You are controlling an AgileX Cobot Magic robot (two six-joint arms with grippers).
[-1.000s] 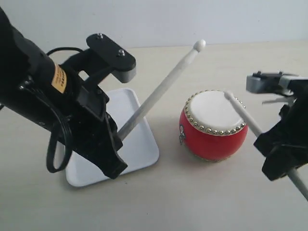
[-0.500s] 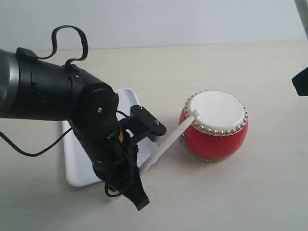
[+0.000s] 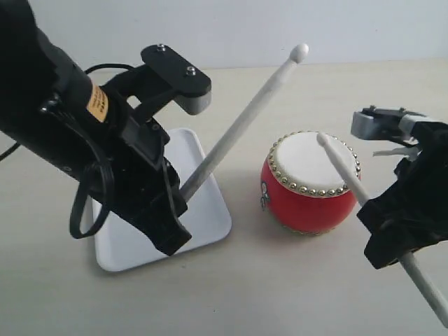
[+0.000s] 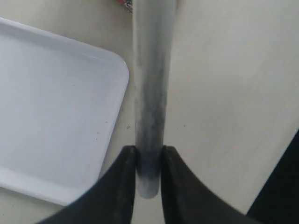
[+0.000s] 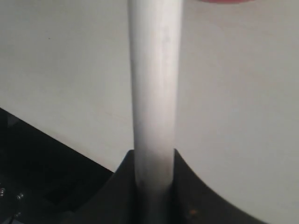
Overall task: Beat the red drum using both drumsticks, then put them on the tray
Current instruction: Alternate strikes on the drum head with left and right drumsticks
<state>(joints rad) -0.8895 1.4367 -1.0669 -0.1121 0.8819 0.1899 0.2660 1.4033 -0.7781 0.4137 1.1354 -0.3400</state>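
The red drum (image 3: pixel 310 183) with its cream skin and gold studs stands right of the white tray (image 3: pixel 210 210). My left gripper (image 3: pixel 183 192) is shut on one drumstick (image 3: pixel 245 119), which slants up with its bead tip raised high above the drum. In the left wrist view that drumstick (image 4: pixel 150 93) runs out from between the shut fingers (image 4: pixel 122 186). My right gripper (image 3: pixel 388 234) is shut on the other drumstick (image 3: pixel 343 164), whose tip rests over the drum skin. The right wrist view shows that drumstick (image 5: pixel 154 84) clamped in the gripper (image 5: pixel 154 161).
The pale tabletop (image 3: pixel 280 294) spreads around the drum and tray. The left arm's black body and cable (image 3: pixel 84 203) hang over the tray's left part. A pale wall (image 3: pixel 245 28) bounds the back.
The left stick, down on the drum's rim half a second ago, has swung up high. The right arm has come back into view with its stick tip down over the drum skin.
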